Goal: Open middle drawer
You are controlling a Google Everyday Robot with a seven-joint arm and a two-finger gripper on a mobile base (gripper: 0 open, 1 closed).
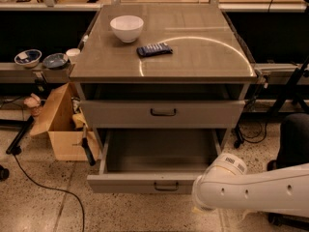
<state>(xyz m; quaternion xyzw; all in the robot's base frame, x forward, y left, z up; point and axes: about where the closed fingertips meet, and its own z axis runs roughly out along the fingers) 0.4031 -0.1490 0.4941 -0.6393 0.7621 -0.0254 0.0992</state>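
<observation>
The middle drawer [145,182] is grey metal and stands pulled far out, its empty inside showing. A small dark bar handle [166,186] sits at the centre of its front. Above it a grey drawer [120,114] with its own dark handle is shut. My gripper is mostly hidden. Mainly my white arm [251,192] shows, reaching in from the lower right. Its rounded end [217,180] lies at the right end of the open drawer's front.
On the cabinet top [203,57] are a white bowl [127,28] and a blue packet [154,50]. An open cardboard box [60,124] stands on the floor at the left. Two bowls [28,58] rest on a left ledge. A cable [43,187] runs over the floor.
</observation>
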